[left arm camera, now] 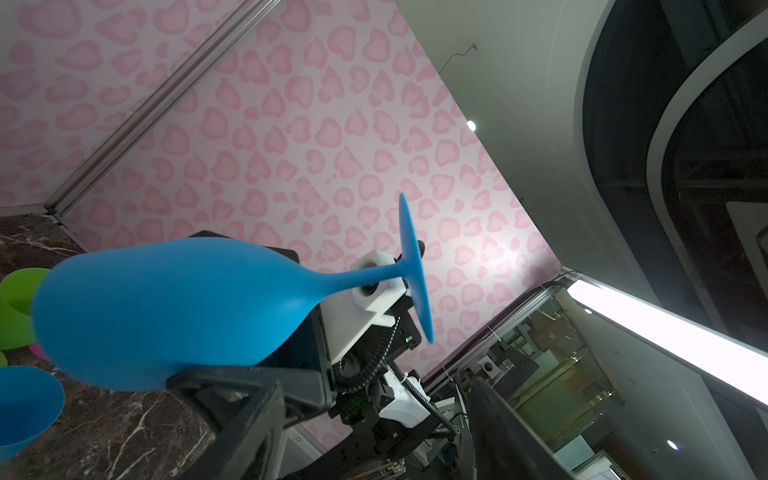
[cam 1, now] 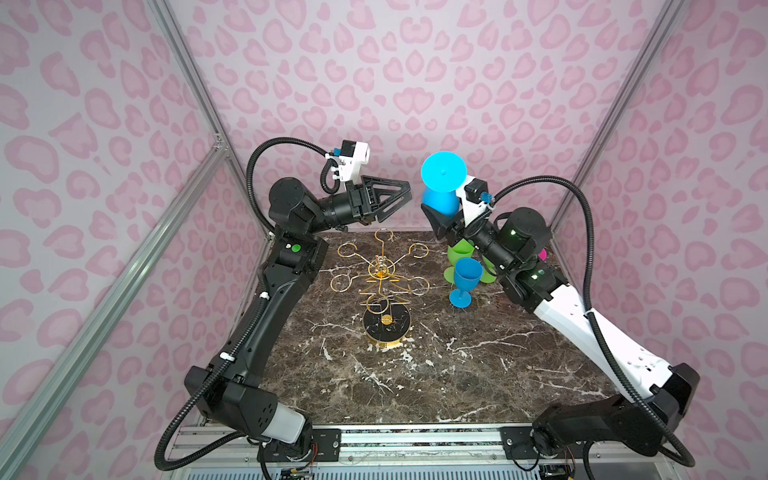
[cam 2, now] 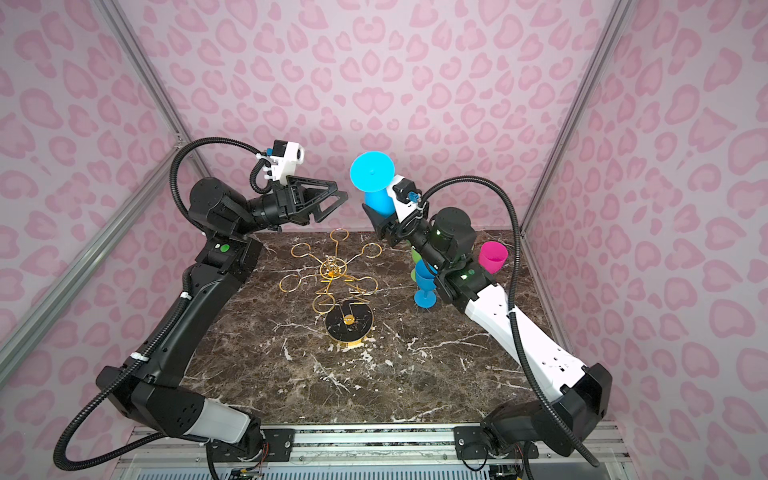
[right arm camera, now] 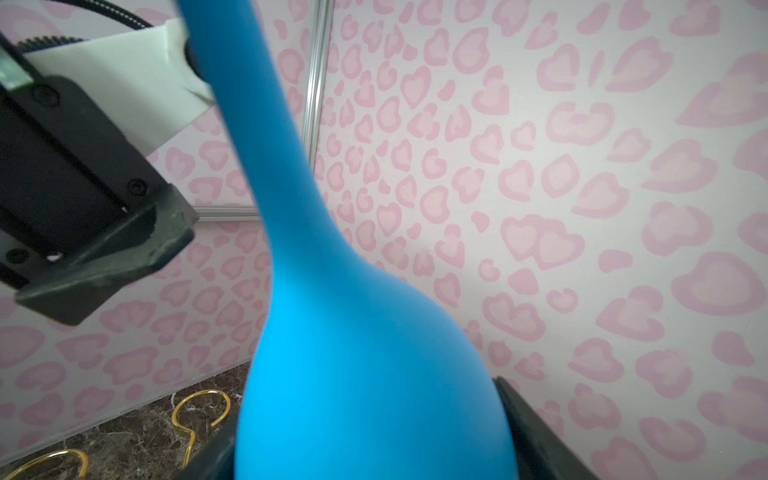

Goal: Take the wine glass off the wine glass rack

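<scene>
Slippage is our first worry: the right gripper (cam 1: pixel 444 210) is clamped on the bowl of the wine glass (cam 1: pixel 438 193), a smooth rounded shape, and carries it foot-up in the air above the far edge of the bench (cam 1: pixel 457 374). The glass is clear of the wine glass rack (cam 1: pixel 381 268), which stands mid-bench with every loop we can see empty. The left gripper (cam 1: pixel 395 203) hangs just beside the glass with its jaws apart and nothing between them. In the right wrist view one of its fingers sits close to the stem without touching it. We judge the lift-off done and the setting-down left to do. If the jaws bear on the bowl's curve rather than across its widest part, a turn of the wrist to bring the glass upright could let it squirm out and drop onto the marble. A sideways move toward the left gripper could clip the wide foot and lever the glass loose. Near the far right corner stand a second blue glass (cam 1: pixel 465 278), green glasses (cam 1: pixel 459 251) and a pink cup (cam 2: pixel 492 255), partly hidden by the right arm. Lowering there blind could topple them.
</scene>
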### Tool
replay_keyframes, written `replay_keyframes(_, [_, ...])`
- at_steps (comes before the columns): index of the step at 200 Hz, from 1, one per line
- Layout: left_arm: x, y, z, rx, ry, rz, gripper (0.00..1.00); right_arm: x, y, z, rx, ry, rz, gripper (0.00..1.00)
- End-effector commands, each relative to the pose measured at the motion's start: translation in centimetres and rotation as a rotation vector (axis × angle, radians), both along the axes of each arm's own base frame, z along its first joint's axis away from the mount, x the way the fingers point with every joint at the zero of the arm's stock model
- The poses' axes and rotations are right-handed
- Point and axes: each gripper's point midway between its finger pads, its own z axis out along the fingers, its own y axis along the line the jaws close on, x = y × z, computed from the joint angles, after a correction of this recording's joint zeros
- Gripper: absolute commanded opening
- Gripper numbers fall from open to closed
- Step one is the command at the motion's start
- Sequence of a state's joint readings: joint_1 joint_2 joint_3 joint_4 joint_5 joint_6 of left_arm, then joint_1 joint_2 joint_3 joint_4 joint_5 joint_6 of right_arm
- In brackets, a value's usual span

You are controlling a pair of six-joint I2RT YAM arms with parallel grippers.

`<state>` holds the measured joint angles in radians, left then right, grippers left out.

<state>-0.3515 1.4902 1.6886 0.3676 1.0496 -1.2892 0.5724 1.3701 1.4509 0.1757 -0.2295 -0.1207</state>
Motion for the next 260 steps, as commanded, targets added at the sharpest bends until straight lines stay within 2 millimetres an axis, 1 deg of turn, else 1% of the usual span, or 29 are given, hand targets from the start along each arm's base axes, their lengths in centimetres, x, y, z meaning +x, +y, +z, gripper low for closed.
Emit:
replay_keyframes(1, [0.0, 0.7, 0.2, 0.027, -0.231, 0.11, 0.75, -0.3, -1.8, -2.2, 0.004, 0.19, -0.009, 0.64])
replay_keyframes(5, [0.1, 0.8, 0.1, 0.033, -0.266, 0.137, 0.75, -0.4, -2.1, -2.6, -0.008, 0.212, -0.01, 0.63])
replay_keyframes(7, [0.2, 0.8, 0.0, 0.037, -0.284, 0.151, 0.75, -0.7, -2.4, -1.7, -0.001, 0.201, -0.012, 0.63])
replay_keyframes(12, [0.4, 1.1, -0.2, 0.047, -0.328, 0.191, 0.75, -1.1, -2.8, -1.5, -0.008, 0.216, -0.021, 0.63])
replay_keyframes(23, [1.2, 1.7, -0.6, 0.063, -0.411, 0.297, 0.75, -1.8, -3.2, -1.9, -0.043, 0.258, -0.02, 0.62])
replay_keyframes(31, [1.6, 2.2, -0.8, 0.086, -0.499, 0.383, 0.75, -2.3, -3.4, -2.1, -0.062, 0.289, -0.015, 0.62])
replay_keyframes(46, [2.2, 2.9, -1.1, 0.149, -0.664, 0.513, 0.75, -3.2, -3.5, -3.0, -0.107, 0.367, 0.005, 0.62])
replay_keyframes(58, [2.2, 3.0, -1.4, 0.204, -0.828, 0.57, 0.73, -3.8, -3.4, -3.6, -0.121, 0.427, 0.021, 0.61])
replay_keyframes(70, [2.3, 3.0, -1.8, 0.256, -0.983, 0.63, 0.68, -4.3, -3.3, -4.3, -0.14, 0.48, 0.039, 0.59])
replay_keyframes(81, [2.1, 2.6, -2.3, 0.304, -1.131, 0.652, 0.66, -4.7, -3.1, -4.9, -0.156, 0.516, 0.06, 0.58])
replay_keyframes(97, [2.1, 2.3, -2.6, 0.352, -1.279, 0.672, 0.63, -5.0, -2.8, -5.7, -0.173, 0.55, 0.073, 0.57])
replay_keyframes(111, [2.6, 2.2, -2.5, 0.381, -1.351, 0.695, 0.61, -5.3, -2.5, -6.3, -0.186, 0.578, 0.086, 0.56])
replay_keyframes(126, [2.7, 2.0, -2.5, 0.398, -1.432, 0.701, 0.59, -5.5, -1.9, -7.0, -0.204, 0.609, 0.104, 0.55])
replay_keyframes(154, [2.0, 1.3, -2.7, 0.397, -1.532, 0.668, 0.56, -6.1, -0.5, -7.9, -0.235, 0.645, 0.144, 0.54])
replay_keyframes(174, [1.6, 0.7, -3.4, 0.4, -1.592, 0.635, 0.54, -6.3, 0.6, -8.3, -0.234, 0.67, 0.183, 0.53])
replay_keyframes(209, [0.8, 0.2, -4.3, 0.398, -1.658, 0.586, 0.5, -6.7, 2.4, -8.9, -0.239, 0.694, 0.24, 0.51])
replay_keyframes(238, [0.5, -0.2, -5.1, 0.396, -1.683, 0.549, 0.46, -6.8, 3.2, -9.3, -0.235, 0.713, 0.268, 0.5])
replay_keyframes(260, [0.6, -0.2, -5.2, 0.399, -1.682, 0.55, 0.42, -7.1, 3.7, -9.5, -0.239, 0.722, 0.284, 0.5])
